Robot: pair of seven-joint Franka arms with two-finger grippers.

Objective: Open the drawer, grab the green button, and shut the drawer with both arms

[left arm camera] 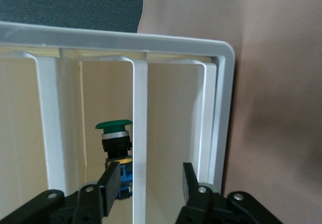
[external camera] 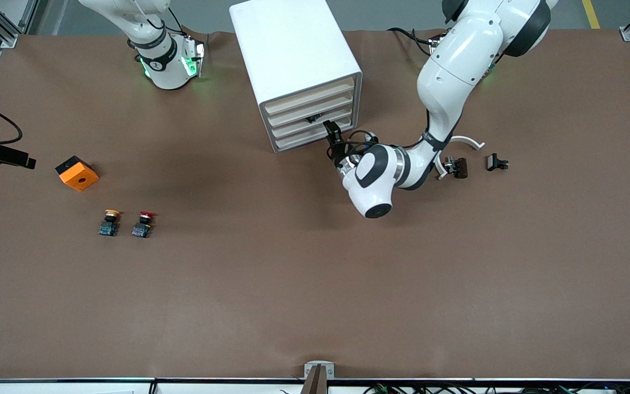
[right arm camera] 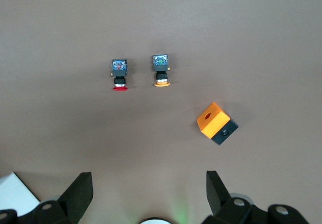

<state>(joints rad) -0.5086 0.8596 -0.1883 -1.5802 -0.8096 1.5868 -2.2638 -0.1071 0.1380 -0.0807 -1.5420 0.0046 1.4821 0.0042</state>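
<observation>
The green button point(left arm camera: 114, 143) sits inside the white cabinet point(external camera: 293, 60), behind the cream drawer point(left arm camera: 140, 133) front. In the left wrist view its long axis runs up the picture, green cap uppermost, blue base toward the fingers. The left gripper point(left arm camera: 149, 183) is right at that front, jaws apart either side of it, presumably to pull it. The right gripper point(right arm camera: 146, 194) waits, spread wide and empty, above the red button point(right arm camera: 119, 73), yellow button point(right arm camera: 160, 69) and orange box point(right arm camera: 217, 123).

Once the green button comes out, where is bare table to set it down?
Bare brown table lies nearer the front camera than the white drawer cabinet. Crowded: beside the yellow-capped button, red-capped button and orange box; also the small black parts toward the left arm's end.
</observation>
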